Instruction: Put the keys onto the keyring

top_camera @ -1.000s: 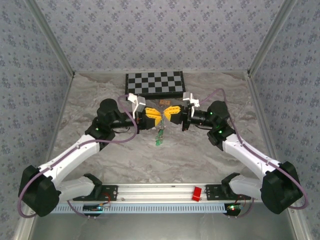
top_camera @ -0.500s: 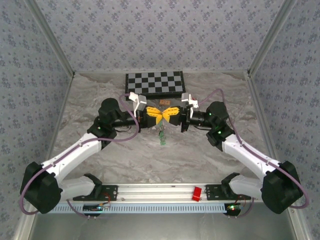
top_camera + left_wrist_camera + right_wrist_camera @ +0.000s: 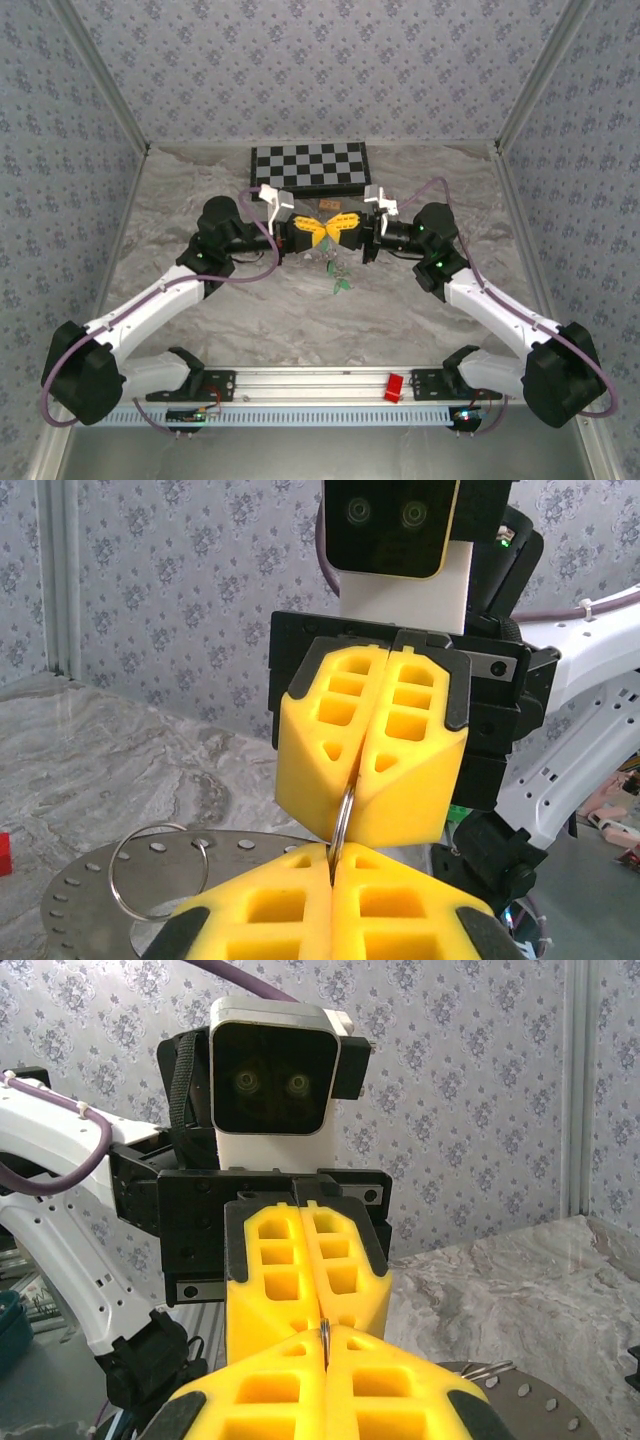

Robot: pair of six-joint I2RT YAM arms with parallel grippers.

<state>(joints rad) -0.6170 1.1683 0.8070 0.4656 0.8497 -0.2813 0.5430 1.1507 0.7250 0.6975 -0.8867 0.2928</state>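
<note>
While the top view is showing the left gripper and right gripper meeting nose to nose mid-counter with the green keys dangling just on their near side, the wrist cams are giving the close-up: both are clamping fully shut on the thin keyring, sitting edge-on in the seams of the yellow fingers. Left wrist cam is also catching a loose wire ring lying on a perforated metal disc beside the pinch, and from above the checkerboard is sitting close behind while the counter is lying open toward both side walls.
</note>
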